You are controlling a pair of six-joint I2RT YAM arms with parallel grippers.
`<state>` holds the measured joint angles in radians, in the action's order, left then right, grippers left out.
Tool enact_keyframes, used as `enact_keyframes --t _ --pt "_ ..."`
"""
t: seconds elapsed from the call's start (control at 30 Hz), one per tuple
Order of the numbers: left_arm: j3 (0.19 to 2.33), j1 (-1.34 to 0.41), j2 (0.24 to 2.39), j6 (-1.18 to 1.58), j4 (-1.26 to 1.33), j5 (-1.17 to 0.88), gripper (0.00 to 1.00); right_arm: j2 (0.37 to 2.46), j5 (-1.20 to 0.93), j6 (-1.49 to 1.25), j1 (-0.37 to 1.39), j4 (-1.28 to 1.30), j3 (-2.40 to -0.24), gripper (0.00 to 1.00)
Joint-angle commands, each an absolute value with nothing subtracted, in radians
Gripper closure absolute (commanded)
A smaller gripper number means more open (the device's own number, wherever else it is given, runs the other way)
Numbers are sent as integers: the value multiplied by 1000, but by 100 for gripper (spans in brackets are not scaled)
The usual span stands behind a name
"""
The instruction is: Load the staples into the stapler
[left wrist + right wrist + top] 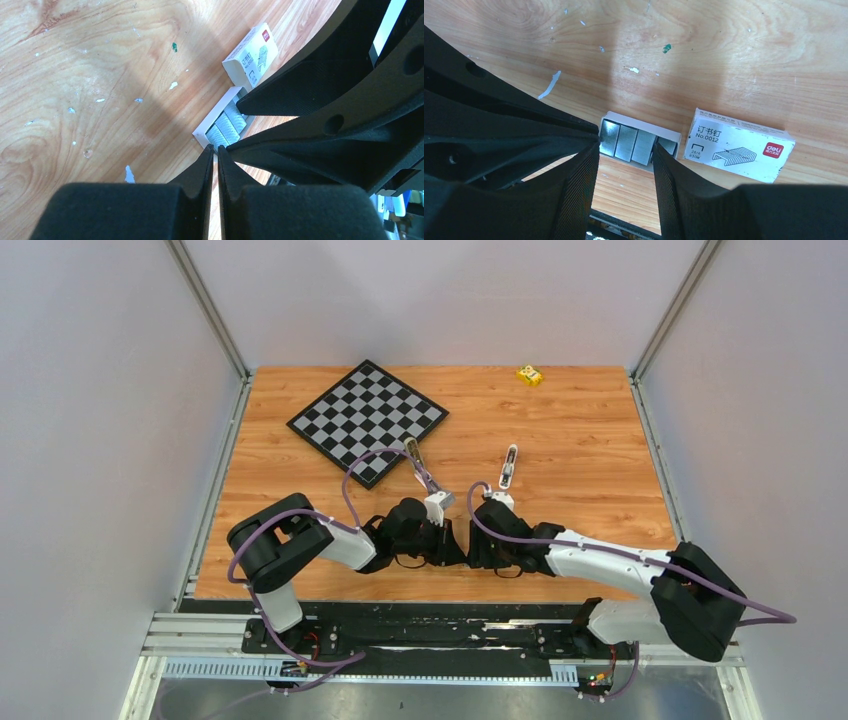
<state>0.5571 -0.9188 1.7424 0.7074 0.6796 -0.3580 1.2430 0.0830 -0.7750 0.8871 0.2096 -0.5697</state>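
We are reaching inward and down with our left claw (216, 149), fingers pressed together. Our right claw (626, 146) is gaping, staples (620, 139) just ahead.

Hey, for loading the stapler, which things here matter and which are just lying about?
For the job: staples, in their open tray; stapler.
Lying about: chessboard; yellow block; white box; small pale item right of the stapler, unclear what.
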Motion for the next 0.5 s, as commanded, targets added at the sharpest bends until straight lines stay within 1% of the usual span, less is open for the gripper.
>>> enact_keyframes --t 0.0,0.27,0.47 --pt "553 -927 1757 706 721 -365 92 1259 91 -782 879 220 -565 53" --pt "555 -926 1760 706 721 -365 92 1217 81 -745 879 159 -552 53" --pt "559 -927 1759 703 714 -365 92 1127 74 -733 880 112 -536 53"
